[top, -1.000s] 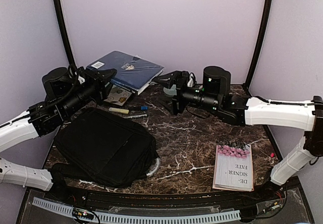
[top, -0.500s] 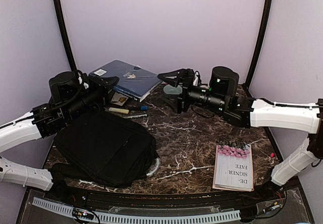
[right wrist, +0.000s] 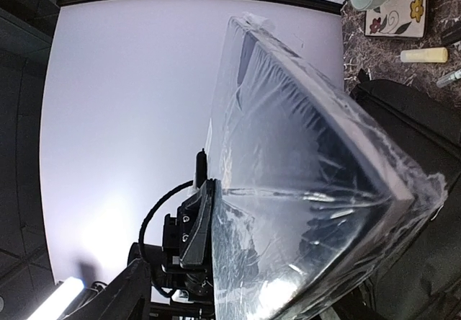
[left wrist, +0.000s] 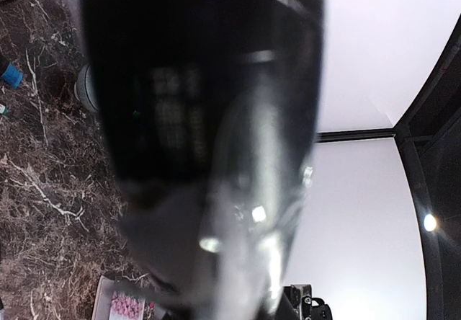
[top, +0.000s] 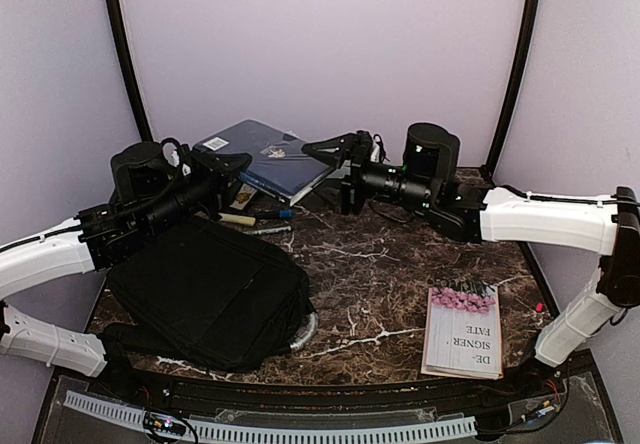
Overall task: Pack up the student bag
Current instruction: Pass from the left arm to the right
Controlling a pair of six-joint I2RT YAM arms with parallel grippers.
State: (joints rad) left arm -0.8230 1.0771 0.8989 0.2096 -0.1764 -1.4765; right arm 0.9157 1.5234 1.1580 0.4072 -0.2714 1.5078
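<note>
The left end effector (top: 235,161) grasps the plastic-wrapped dark blue notebook (top: 275,159) above the bench's (top: 380,284) far edge, the right end effector's (top: 330,164) state cannot be told, and the large black fabric backpack (top: 210,289) lies at the near-left corner, so the slick wrap could let the notebook slip.

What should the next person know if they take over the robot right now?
Left claw: shut on the blue book, held up off the table at the back.
Right claw: jaws either side of the book's other edge; grip unclear.
Student bag: lying flat, front left.
Done: book lifted.
Left: put it in the bag; the pink book waits front right.
</note>
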